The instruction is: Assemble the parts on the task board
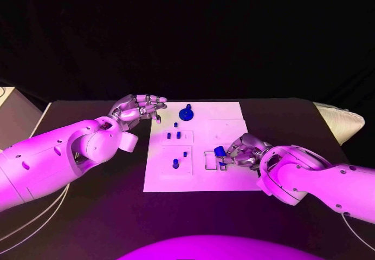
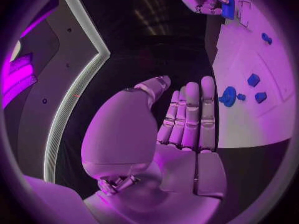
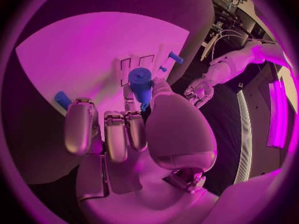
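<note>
Pinching one blue part (image 1: 220, 151) upright in its fingers (image 3: 116, 134), the right hand (image 1: 244, 151) hovers right of centre over the task board's (image 1: 234, 179) outlined slot, far nearer than the left hand (image 1: 141, 110), fingers together and empty, upper left. Roughly six other blue parts sit on the board, on the counter (image 1: 102, 216).

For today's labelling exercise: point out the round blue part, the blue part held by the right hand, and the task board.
round blue part (image 1: 186, 114), head view, its disc face.
held blue part (image 3: 141, 80), right wrist view, its upper body.
right hand (image 1: 244, 151), head view, its back.
task board (image 1: 226, 122), head view, bare white surface.
</note>
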Controlling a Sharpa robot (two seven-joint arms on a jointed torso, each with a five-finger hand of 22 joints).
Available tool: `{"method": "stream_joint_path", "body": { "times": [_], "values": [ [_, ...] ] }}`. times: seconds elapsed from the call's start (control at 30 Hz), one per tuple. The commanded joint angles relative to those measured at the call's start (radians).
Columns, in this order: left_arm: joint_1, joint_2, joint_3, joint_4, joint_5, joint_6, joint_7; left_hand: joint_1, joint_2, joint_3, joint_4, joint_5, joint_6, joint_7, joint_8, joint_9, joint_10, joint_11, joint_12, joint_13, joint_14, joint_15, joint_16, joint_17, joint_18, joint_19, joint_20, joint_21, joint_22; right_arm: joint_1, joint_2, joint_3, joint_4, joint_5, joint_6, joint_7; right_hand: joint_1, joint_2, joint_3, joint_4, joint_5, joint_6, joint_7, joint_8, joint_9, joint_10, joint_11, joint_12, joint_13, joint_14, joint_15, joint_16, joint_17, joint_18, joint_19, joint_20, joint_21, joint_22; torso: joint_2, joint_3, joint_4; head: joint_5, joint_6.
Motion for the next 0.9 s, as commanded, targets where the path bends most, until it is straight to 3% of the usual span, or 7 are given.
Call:
{"method": "stream_joint_path", "body": {
  "times": [0.03, 0.37, 0.9],
  "values": [
    [0.000, 0.003, 0.001, 0.002, 0.002, 0.018, 0.004, 0.000, 0.005, -0.004, 0.002, -0.004, -0.007, -0.001, 0.006, -0.001, -0.001, 0.001, 0.007, 0.001, 0.003, 0.004, 0.007, 0.000, 0.015, 0.007, -0.003, -0.005, -0.002, -0.001, 0.022, -0.001, -0.010, 0.014, 0.046, -0.010, -0.002, -0.012, 0.001, -0.001, -0.003, 0.009, 0.000, 0.005, 0.004, 0.046, -0.007, 0.003, 0.180, 0.094, -0.005, 0.003, 0.210, -0.011, 0.006, -0.003, 0.000, 0.088, 0.000, 0.0002, -0.0002, -0.003, 0.000],
    [0.000, 0.004, 0.001, 0.001, 0.003, 0.019, 0.004, 0.000, 0.005, -0.004, 0.002, -0.004, -0.007, -0.001, 0.006, -0.001, -0.001, 0.001, 0.007, 0.001, 0.003, 0.004, 0.007, 0.000, 0.015, 0.007, -0.003, -0.005, -0.002, -0.008, 0.074, -0.003, -0.041, 0.010, 0.069, -0.021, -0.012, -0.011, -0.001, 0.000, -0.017, 0.010, 0.000, 0.007, 0.003, 0.047, -0.006, 0.004, 0.183, 0.093, -0.005, 0.003, 0.209, -0.011, 0.006, -0.002, -0.003, 0.088, 0.001, 0.0011, 0.0008, 0.001, -0.003],
    [0.000, 0.001, 0.001, 0.002, 0.003, 0.019, 0.003, -0.002, 0.006, -0.005, 0.005, -0.004, -0.007, -0.001, 0.007, -0.001, -0.003, 0.001, 0.008, 0.001, 0.002, 0.004, 0.008, 0.000, 0.015, 0.008, -0.003, -0.006, -0.002, -0.010, 0.090, -0.003, -0.071, -0.034, 0.067, -0.029, -0.021, -0.009, -0.004, 0.000, -0.028, 0.013, -0.001, 0.010, 0.002, 0.050, -0.007, 0.007, 0.186, 0.094, -0.005, 0.004, 0.211, -0.011, 0.006, -0.003, -0.001, 0.090, 0.000, 0.0007, 0.0002, 0.005, -0.005]
  ]
}}
